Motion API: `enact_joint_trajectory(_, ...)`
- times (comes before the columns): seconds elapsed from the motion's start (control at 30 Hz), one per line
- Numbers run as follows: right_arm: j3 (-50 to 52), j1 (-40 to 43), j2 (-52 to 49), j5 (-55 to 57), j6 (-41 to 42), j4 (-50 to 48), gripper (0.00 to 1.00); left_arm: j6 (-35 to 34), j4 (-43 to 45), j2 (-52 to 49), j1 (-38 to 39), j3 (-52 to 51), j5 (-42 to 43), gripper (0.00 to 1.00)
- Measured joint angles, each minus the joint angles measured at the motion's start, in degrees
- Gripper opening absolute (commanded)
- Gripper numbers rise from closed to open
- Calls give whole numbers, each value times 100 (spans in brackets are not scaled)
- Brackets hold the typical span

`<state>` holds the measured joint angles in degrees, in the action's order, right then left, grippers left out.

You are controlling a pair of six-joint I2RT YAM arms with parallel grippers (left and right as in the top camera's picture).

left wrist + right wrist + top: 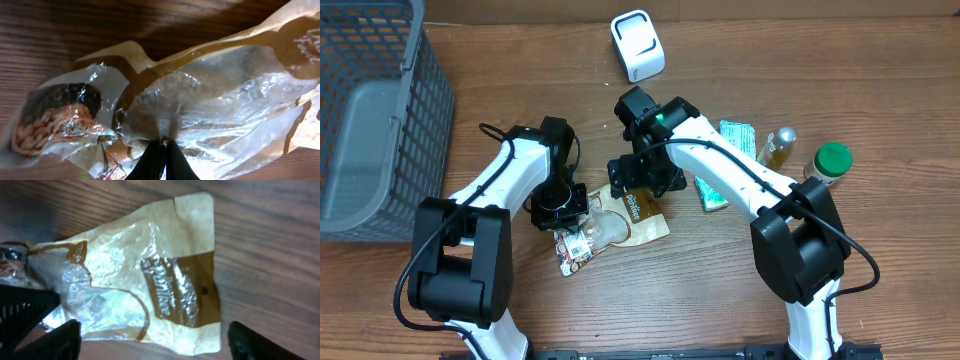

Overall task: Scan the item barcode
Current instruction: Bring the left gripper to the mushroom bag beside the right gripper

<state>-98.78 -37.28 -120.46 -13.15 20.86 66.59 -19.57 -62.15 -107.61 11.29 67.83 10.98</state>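
Observation:
The item is a crinkled snack bag (632,215) of clear film and brown paper, lying flat on the wooden table. In the left wrist view the bag (215,95) fills the frame, and my left gripper (164,144) is shut with its tips pinching the clear film. In the overhead view the left gripper (563,207) sits at the bag's left end. My right gripper (645,182) hovers open over the bag's brown printed end (175,292), with one dark finger (62,340) on each side of it. No barcode shows. A white scanner (638,45) stands at the back.
A picture of dark and orange food is printed on the bag's left end. A grey mesh basket (370,120) fills the far left. A green packet (735,140), a small bottle (778,146) and a green-capped jar (830,164) stand at the right.

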Motion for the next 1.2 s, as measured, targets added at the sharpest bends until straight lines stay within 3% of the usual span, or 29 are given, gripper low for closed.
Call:
enact_joint_trajectory(0.33, 35, -232, 0, -66, 15, -81, 84, 140, -105, 0, -2, 2, 76, 4)
enact_joint_trajectory(0.67, 837, -229, 0, -101, 17, -883, 85, 625, -1051, -9, -2, 798, 511, 4)
enact_joint_trajectory(0.87, 1213, -229, 0, -103, 17, -1399, 93, 557, -1541, -9, 0, 837, 177, 4)
enact_joint_trajectory(1.2, 1266, -229, 0, -105, 15, -1473, 94, 356, -940, -9, 37, 92, -304, 4)
